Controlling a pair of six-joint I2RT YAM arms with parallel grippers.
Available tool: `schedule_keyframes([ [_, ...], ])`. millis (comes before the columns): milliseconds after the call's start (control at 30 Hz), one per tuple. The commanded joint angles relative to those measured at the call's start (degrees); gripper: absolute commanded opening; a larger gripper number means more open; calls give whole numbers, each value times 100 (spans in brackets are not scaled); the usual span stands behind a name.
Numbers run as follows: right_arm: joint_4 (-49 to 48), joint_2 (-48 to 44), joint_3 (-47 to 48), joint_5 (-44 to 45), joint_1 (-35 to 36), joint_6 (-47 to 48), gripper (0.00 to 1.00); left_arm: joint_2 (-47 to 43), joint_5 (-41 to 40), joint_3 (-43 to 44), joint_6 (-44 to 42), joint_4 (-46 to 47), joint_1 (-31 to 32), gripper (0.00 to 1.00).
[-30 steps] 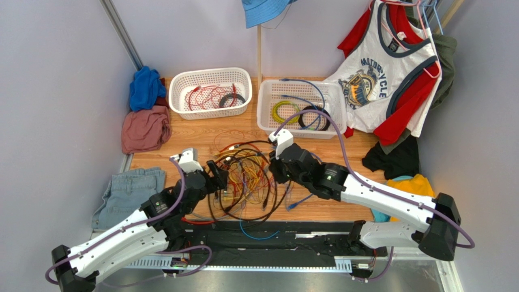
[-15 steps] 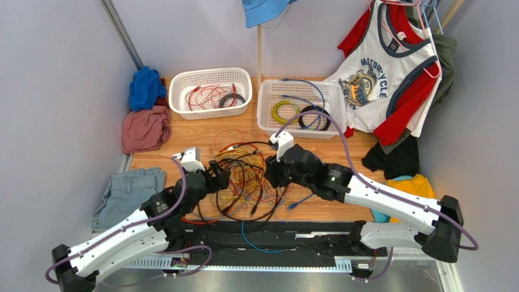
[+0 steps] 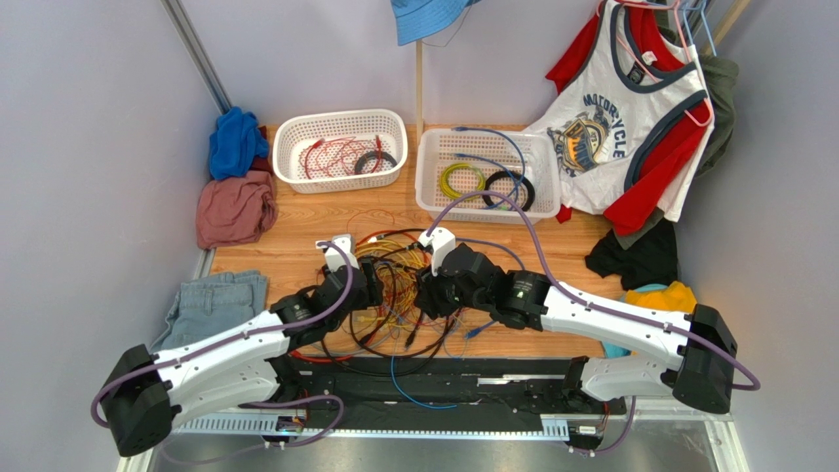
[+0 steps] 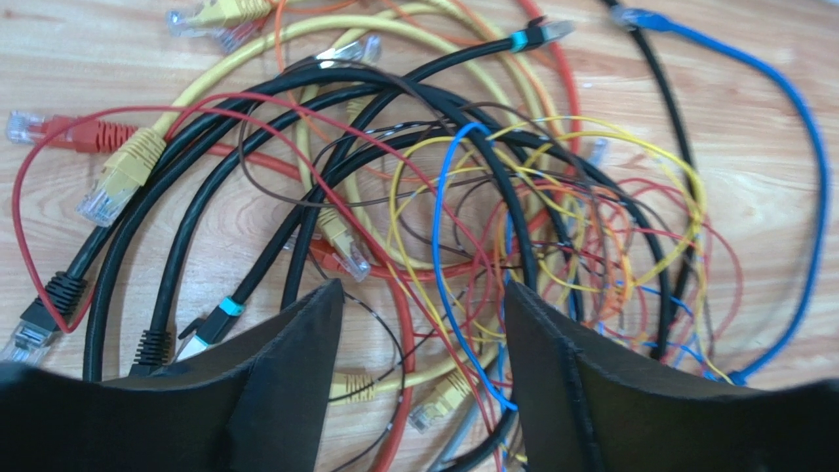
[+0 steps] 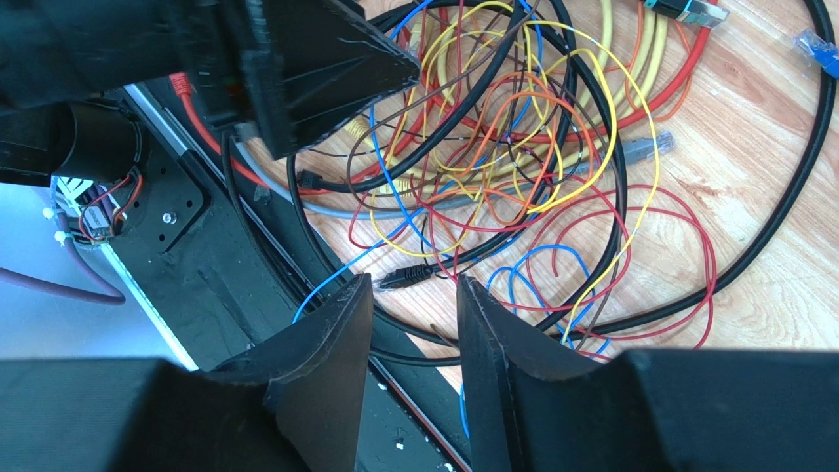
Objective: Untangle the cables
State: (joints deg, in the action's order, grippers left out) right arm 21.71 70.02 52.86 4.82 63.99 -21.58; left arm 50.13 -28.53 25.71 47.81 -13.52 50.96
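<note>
Black, red, yellow cables (image 4: 473, 187) tangled under L gripper (image 4: 423, 290), jaws spread, nothing held; R gripper (image 5: 414, 281) just opposite, jaws also parted, empty.

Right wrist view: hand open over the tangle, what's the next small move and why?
Probably ease the right hand down and close on the black plug. It is a loose end just ahead of the open hand, at the edge of the cables, so pulling it seems likelier to free one cord than grabbing mid-loop.
</note>
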Motion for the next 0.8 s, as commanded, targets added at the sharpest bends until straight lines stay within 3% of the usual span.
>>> schedule_keyframes([
  [0, -107, -295, -13, 89, 26, -109, 40, 514, 128, 285, -123, 464, -156, 60],
  [67, -80, -453, -56, 133, 26, -118, 39, 655, 269, 276, -132, 666, -262, 38],
  [100, -45, -506, -91, 151, 35, -135, 39, 743, 348, 302, -132, 692, -279, 15],
  [133, -45, -576, -109, 203, 26, -144, 38, 735, 322, 337, -123, 614, -297, 3],
  [167, -18, -681, -118, 238, 26, -144, 37, 700, 296, 373, -114, 527, -297, 0],
  [333, 0, -972, -215, 467, 26, -144, 36, -625, -345, 977, -605, -490, -297, 0],
  [467, -307, -1288, -469, 590, 26, -136, 36, -1768, -373, 1637, -1466, -652, -297, 0],
  [567, -1018, -1771, -976, 555, 44, -127, 41, -2016, 345, 2103, -1792, -529, -297, 0],
  [667, -2115, -2211, -1452, 450, 44, -215, 46, -1552, 1197, 2648, -1951, -582, -297, 0],
  [767, -2592, -2449, -1559, 309, 44, -92, 52, -1069, 2154, 3228, -2144, -556, -297, 0],
])
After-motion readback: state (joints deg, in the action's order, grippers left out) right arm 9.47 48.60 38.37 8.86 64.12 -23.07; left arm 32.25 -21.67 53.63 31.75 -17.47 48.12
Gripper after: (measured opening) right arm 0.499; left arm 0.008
